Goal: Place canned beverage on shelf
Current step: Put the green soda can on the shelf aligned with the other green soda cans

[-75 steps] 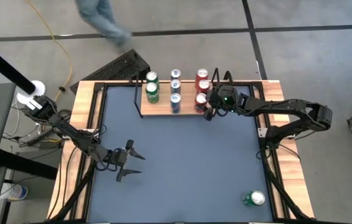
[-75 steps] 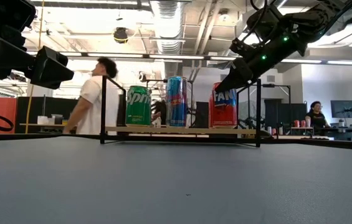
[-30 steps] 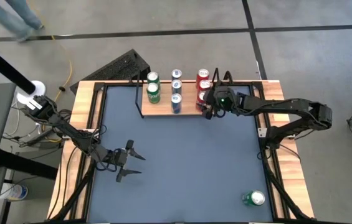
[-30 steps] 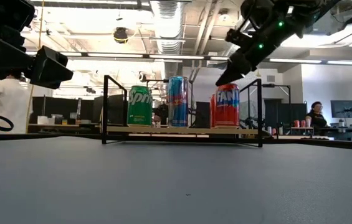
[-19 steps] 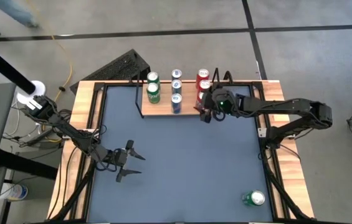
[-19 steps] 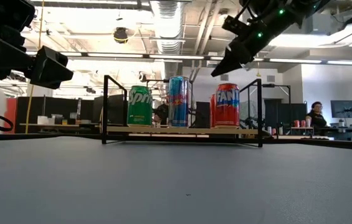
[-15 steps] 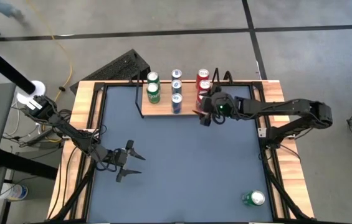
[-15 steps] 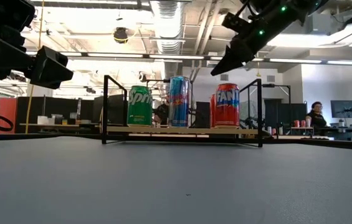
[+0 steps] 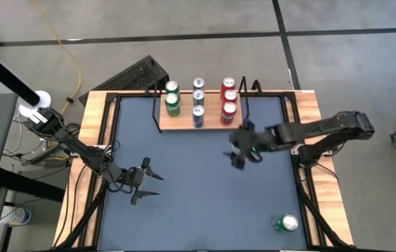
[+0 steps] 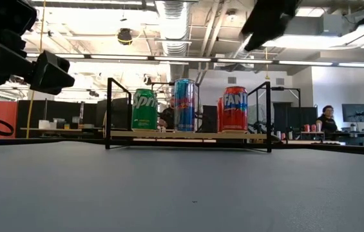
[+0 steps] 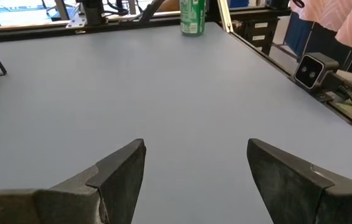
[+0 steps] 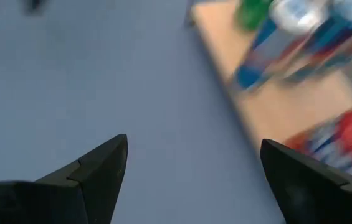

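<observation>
- We see the shelf (image 9: pixel 199 117) at the desk's (image 9: pixel 198 203) far edge, holding eight upright cans in three rows.
- A green can (image 9: pixel 286 223) stands alone near the right front corner.
- Our right gripper (image 9: pixel 240 148) hovers just in front of the shelf, fingers wide apart, empty.
- Our left gripper (image 9: pixel 147 182) waits at left, fingers apart, empty.

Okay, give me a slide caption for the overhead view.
Eight cans on the shelf, one green can left on the table, right gripper open.
</observation>
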Robot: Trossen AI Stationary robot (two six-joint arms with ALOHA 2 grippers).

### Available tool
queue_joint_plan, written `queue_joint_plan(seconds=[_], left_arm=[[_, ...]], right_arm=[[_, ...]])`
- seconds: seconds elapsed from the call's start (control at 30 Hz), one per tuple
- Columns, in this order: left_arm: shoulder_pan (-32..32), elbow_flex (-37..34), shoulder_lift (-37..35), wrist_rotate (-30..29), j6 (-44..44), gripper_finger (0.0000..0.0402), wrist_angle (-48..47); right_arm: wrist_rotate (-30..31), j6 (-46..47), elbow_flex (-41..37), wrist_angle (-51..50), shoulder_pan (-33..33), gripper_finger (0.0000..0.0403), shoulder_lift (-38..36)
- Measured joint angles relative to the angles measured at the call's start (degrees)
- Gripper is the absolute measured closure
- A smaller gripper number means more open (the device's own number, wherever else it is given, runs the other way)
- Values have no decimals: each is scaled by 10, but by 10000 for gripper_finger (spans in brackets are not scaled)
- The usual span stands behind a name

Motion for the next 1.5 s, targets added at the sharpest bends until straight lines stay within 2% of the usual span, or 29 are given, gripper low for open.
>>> queue_joint_plan(seconds=[0.17, 0.4, 0.53, 0.67, 0.83, 1.0, 1.07, 1.23, 1.4, 1.5], left_arm=[[0, 0, 0, 0, -11, 132, 0], [0, 0, 0, 1, -12, 132, 0], [0, 0, 0, 1, -12, 132, 0], [0, 0, 0, 2, -13, 132, 2], [0, 0, 0, 2, -13, 132, 3], [0, 0, 0, 3, -15, 132, 3], [0, 0, 0, 13, -15, 132, 4], [0, 0, 0, 16, -11, 132, 3], [0, 0, 0, 16, -11, 132, 2], [0, 0, 0, 17, -11, 132, 2]], right_arm=[[-48, 211, 69, -131, 137, 54, -1], [-38, 499, 83, -150, 326, 59, 0], [-30, 636, 83, -176, 394, 64, 24], [-77, 738, 84, -213, 430, 68, 57], [-127, 773, 108, -257, 453, 69, 107], [-145, 844, 202, -433, 475, 69, 164], [-145, 877, 236, -474, 486, 69, 184], [-152, 907, 267, -500, 509, 69, 219], [-201, 909, 268, -513, 525, 69, 243], [-208, 928, 268, -531, 538, 69, 246]])
